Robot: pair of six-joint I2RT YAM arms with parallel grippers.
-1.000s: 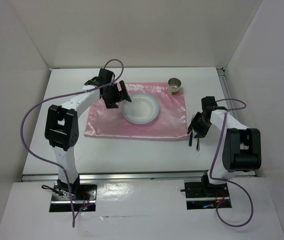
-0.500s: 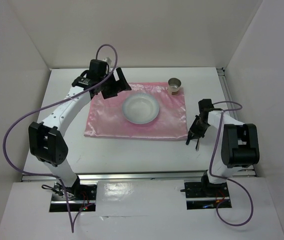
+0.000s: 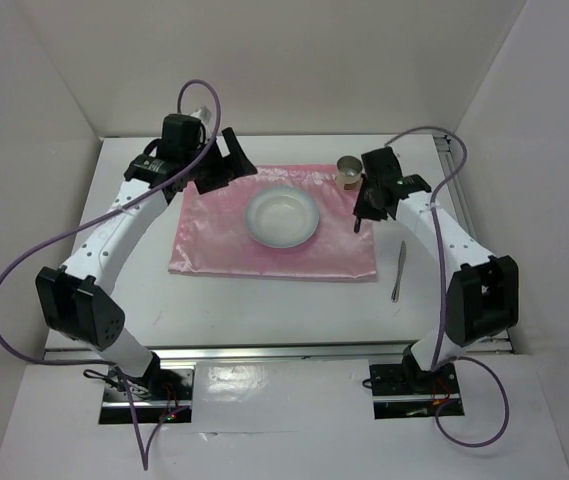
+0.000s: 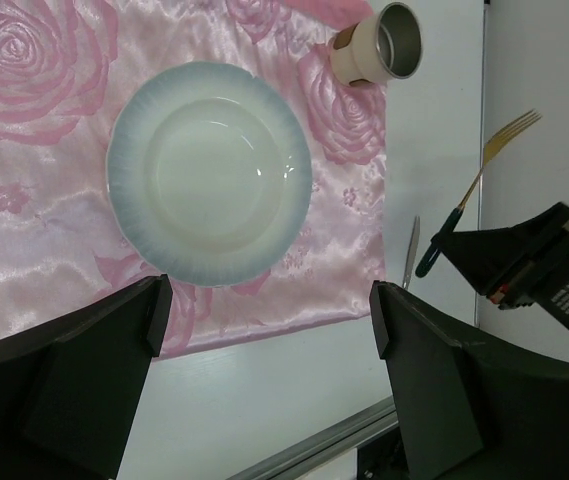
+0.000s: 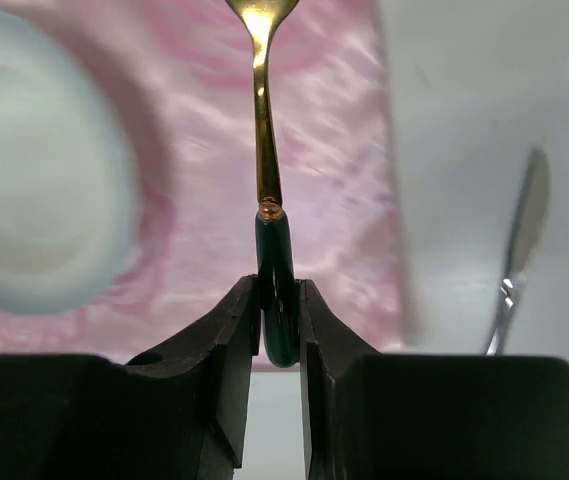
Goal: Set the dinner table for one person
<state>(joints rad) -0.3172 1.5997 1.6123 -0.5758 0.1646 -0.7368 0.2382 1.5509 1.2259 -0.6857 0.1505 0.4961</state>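
Pinching the fork's green handle, my right gripper hung over the pink cloth toward the right edge of the white dinner table. My left gripper, jaws spread wide, hovered above the plate on the cloth. A knife lay by the right edge, and a cup stood toward the far right corner.

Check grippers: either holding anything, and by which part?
Right gripper clamps the gold metal fork by its dark green handle end. Left gripper open, empty.
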